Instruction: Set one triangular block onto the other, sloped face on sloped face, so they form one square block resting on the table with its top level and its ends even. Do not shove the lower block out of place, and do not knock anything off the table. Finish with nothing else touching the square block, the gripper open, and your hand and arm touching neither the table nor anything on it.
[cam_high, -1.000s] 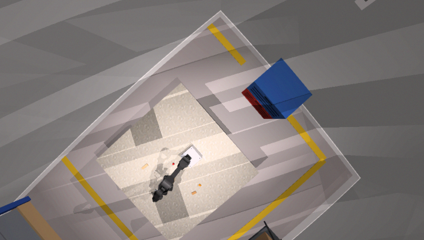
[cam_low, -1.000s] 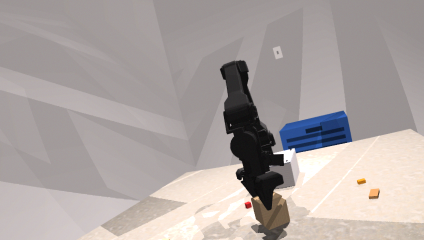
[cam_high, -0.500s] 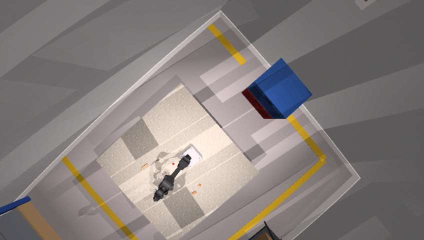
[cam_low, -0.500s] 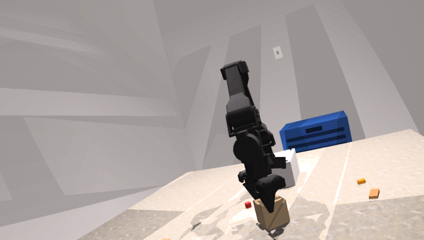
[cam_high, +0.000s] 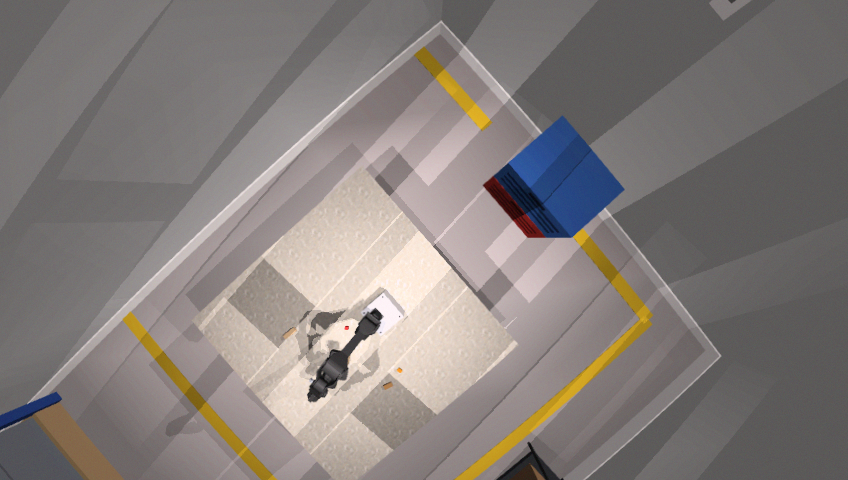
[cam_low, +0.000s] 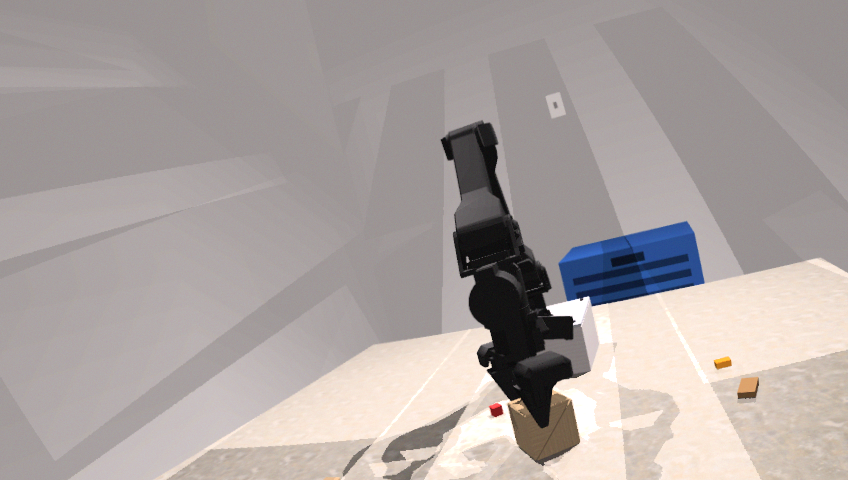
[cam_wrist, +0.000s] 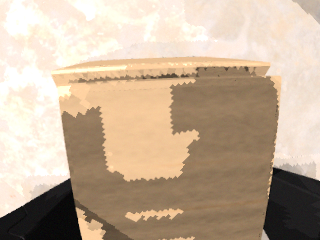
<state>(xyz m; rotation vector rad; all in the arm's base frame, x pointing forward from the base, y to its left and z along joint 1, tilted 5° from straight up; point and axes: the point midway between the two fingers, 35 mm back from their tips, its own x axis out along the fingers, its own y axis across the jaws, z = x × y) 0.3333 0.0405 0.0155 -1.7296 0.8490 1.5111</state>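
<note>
My gripper (cam_low: 529, 410) (cam_wrist: 167, 179) is shut on the upper wooden triangular block (cam_low: 524, 429) (cam_wrist: 225, 160), with one dark finger on each side of it. The lower wooden triangular block (cam_low: 566, 433) is below it; a diagonal seam shows between them in the exterior view, and together they look nearly square. In the wrist view, a narrow strip of wood shows beyond the held block's far edge, its ends slightly left of the held block's ends. Full contact along the slopes cannot be told. In the top view the arm mostly hides both blocks.
A red cube (cam_high: 346, 327) (cam_low: 495, 409) lies near the blocks. An orange piece (cam_high: 399, 369) (cam_low: 722, 362) and a brown block (cam_high: 387, 385) (cam_low: 748, 387) lie to one side. A tan piece (cam_high: 289, 333) lies on the opposite side. The white box (cam_high: 389, 314) (cam_low: 586, 347) stands at the arm's base.
</note>
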